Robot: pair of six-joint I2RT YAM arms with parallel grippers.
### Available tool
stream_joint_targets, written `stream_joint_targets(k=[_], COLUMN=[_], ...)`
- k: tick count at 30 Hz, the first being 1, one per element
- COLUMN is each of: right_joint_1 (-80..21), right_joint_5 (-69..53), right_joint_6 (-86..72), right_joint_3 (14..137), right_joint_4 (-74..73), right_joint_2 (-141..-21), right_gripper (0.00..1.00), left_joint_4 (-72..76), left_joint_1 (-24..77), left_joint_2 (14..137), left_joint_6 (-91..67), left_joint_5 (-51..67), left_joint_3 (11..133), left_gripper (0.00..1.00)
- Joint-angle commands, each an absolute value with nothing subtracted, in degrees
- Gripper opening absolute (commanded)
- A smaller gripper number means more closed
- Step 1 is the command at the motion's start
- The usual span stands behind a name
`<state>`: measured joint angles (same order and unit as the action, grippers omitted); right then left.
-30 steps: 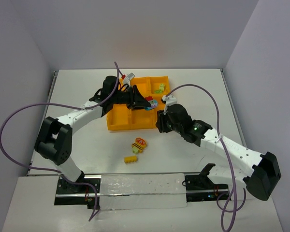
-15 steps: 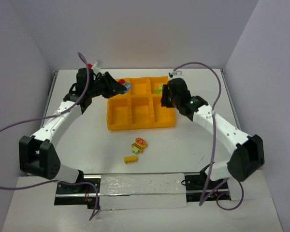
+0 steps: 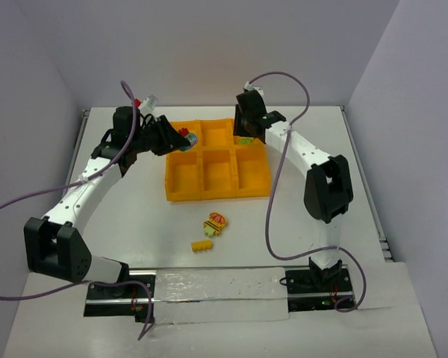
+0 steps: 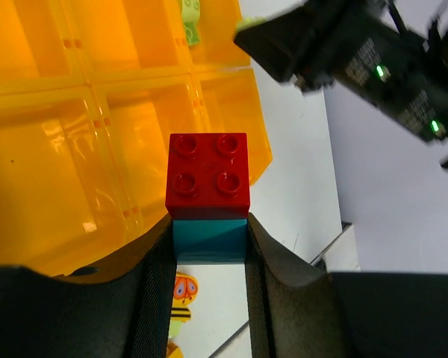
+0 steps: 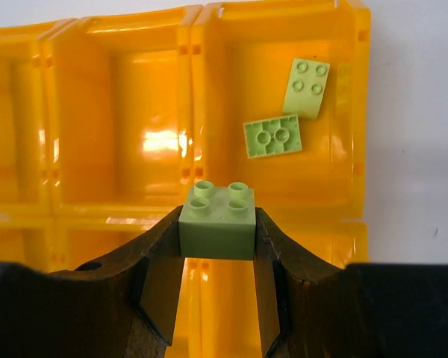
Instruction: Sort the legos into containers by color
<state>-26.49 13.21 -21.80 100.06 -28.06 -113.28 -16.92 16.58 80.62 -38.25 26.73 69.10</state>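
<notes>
Glossy, studded red brick (image 4: 207,175) sits on teal brick (image 4: 209,240), clamped by left gripper (image 4: 209,237), apparently above tray (image 3: 181,195) 10 o'clock well. Right gripper (image 5: 217,235) clamps square lime brick (image 5: 217,221); two loose lime bricks (image 5: 272,136) lie at its 1 o'clock, in a well.

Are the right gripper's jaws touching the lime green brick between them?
Touching. The right wrist view shows the right gripper with both jaws pressed flush against the sides of the lime green brick, with no gap.

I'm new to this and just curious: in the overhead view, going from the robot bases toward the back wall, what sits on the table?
Small yellow brick → red-and-yellow brick cluster → orange-yellow tray.
</notes>
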Motion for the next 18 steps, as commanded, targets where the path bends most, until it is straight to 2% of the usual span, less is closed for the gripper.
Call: stream_joint_targets(k=[1,5,8,11,14,18], right_joint_1=[-24.9,-24.2,-23.6,-23.4,-23.4,-23.5], right_joint_5=[15.5,15.6,15.8,15.6,14.2,13.4], right_joint_6=[-22.0,-21.7,-21.3,-20.7,-20.4,-19.7], right_joint_3=[108.1,110.9,114.0,115.0,115.5,115.9], right_joint_4=[-30.6,-31.5,-32.9,-33.5,-33.1,-33.6], right_joint_2=[-118.8,-121.7,-124.7,-125.2,-124.8,-123.5], right_gripper=[0.04,0.09,0.17,0.57,0.86,0.88], left_joint_4=[-17.5,-17.8,-17.7,-17.3,-16.8,-16.6], left_joint_1=[16.7,16.7,16.7,16.7,16.7,16.7], left_joint_2=[80.3,80.8,81.3,81.6,82.1,83.3], left_joint_6=[-35.0,-34.2,-34.0,-34.1,-34.1,-33.3], left_joint_5=[31.5,32.8,33.6,34.4,35.3,37.5], left_joint_3=[68.2,67.8,67.8,67.6,67.7,68.0], left_gripper=[0.00,0.00,0.00,0.00,0.00,0.00])
